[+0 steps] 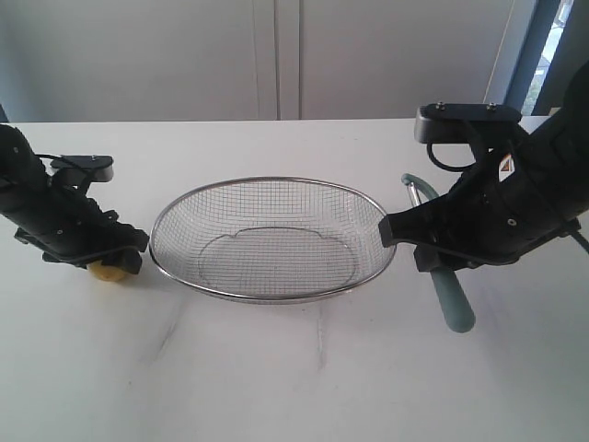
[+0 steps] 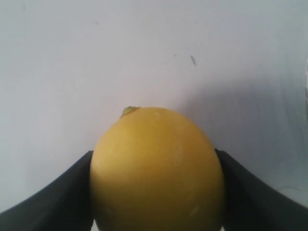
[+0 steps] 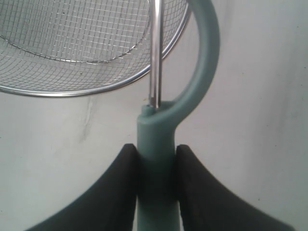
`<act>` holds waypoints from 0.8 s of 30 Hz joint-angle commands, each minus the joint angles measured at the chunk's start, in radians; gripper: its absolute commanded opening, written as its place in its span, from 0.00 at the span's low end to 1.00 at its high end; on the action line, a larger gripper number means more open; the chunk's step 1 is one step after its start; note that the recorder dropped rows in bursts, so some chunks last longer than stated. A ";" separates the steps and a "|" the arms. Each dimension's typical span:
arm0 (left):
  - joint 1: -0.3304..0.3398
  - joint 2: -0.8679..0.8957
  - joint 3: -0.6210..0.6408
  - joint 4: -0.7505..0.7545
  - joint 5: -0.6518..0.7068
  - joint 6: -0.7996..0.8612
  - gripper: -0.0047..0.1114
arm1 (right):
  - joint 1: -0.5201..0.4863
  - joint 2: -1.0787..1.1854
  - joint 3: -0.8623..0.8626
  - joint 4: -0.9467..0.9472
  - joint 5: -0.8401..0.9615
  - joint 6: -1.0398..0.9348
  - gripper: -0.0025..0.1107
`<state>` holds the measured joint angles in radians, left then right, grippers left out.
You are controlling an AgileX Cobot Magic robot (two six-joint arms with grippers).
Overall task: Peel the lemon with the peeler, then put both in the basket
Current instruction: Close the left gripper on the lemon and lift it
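Lemon (image 2: 156, 163), unpeeled at nine o'clock of the empty basket (image 1: 276, 180), sits inside your left pincer (image 2: 156, 192), grip unclear; right pincer (image 3: 157, 159) pinches the peeler (image 3: 155, 127).

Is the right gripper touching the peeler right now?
Touching. Right wrist view: fingers of the right gripper press both sides of the peeler handle, no gap.
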<state>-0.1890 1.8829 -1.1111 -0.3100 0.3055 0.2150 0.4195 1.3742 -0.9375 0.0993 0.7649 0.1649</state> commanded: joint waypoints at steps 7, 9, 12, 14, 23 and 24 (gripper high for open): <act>-0.002 -0.070 -0.001 0.003 0.079 0.003 0.04 | -0.007 -0.008 -0.008 0.002 -0.018 -0.002 0.02; -0.002 -0.079 -0.001 0.003 0.081 0.003 0.04 | -0.007 -0.008 -0.008 0.002 -0.018 -0.002 0.02; -0.002 -0.091 -0.001 0.011 0.097 0.005 0.04 | -0.007 -0.008 -0.008 0.002 -0.018 -0.002 0.02; -0.002 -0.101 -0.001 0.018 0.111 0.007 0.04 | -0.007 -0.008 -0.008 0.002 -0.018 -0.002 0.02; -0.002 -0.127 -0.001 0.033 0.118 0.014 0.04 | -0.007 -0.008 -0.008 0.002 -0.015 -0.001 0.02; -0.002 -0.127 -0.001 0.033 0.118 0.022 0.04 | -0.007 -0.008 -0.008 0.002 -0.015 -0.001 0.02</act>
<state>-0.1890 1.7723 -1.1111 -0.2707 0.4080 0.2213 0.4195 1.3742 -0.9375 0.0993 0.7577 0.1649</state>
